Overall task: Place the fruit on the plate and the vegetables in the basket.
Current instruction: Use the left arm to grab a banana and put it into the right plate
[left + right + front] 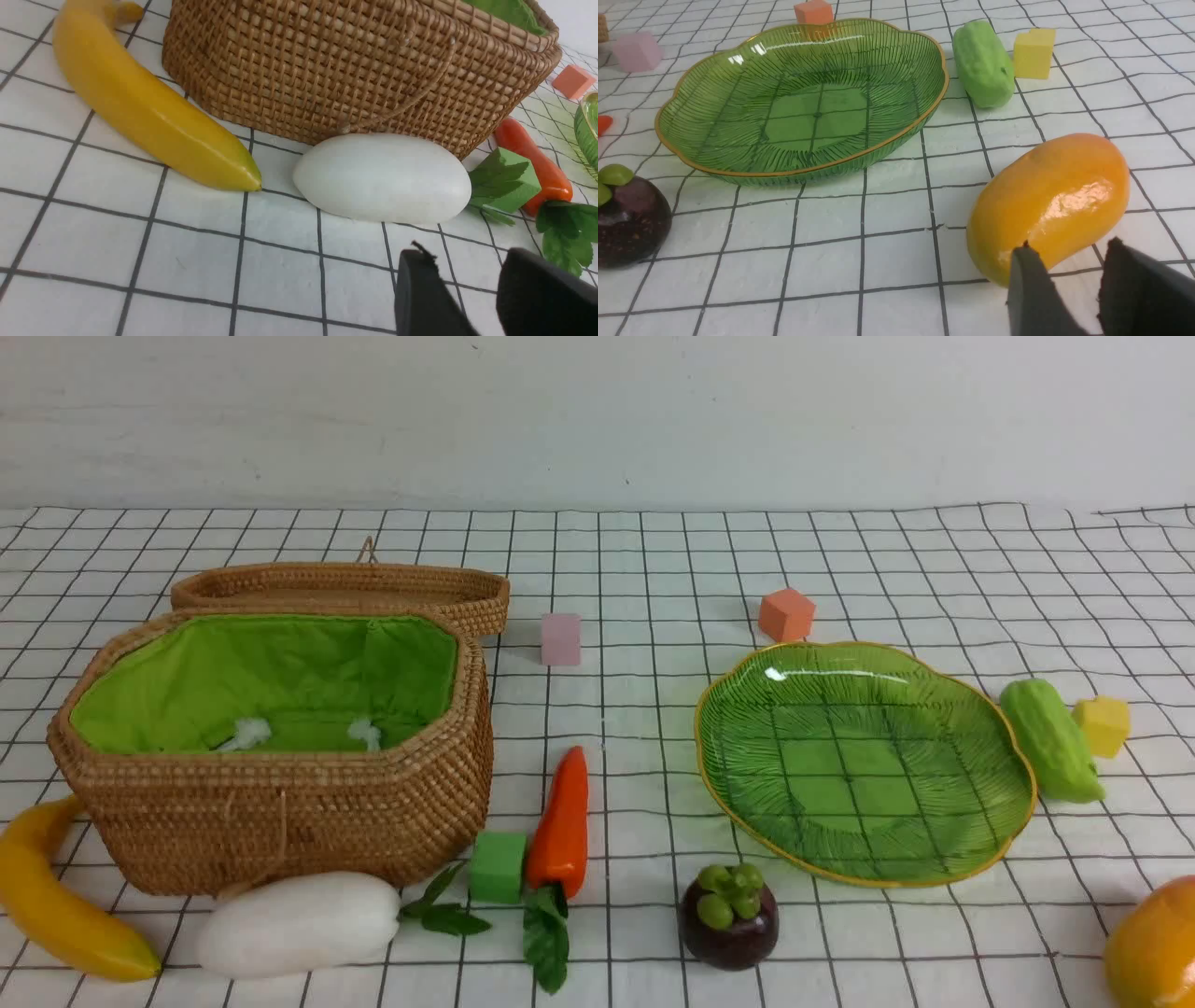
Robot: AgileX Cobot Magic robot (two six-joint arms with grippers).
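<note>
My left claw (467,261) is narrowly parted and empty. The white oblong toy eggplant (383,177) lies just ahead of it, lower left in the front view. My right claw (1069,254) is likewise parted and empty. The orange-yellow oval toy mango (1050,200) lies just beyond its tips, in the lower-right corner.

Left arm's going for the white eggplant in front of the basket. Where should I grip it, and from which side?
Come down from above and close across the middle of the white eggplant, its shorter span. It lies on its side along the basket wall, which sits close behind, so the far side looks tight. Skip the thin leaves at its end.
</note>
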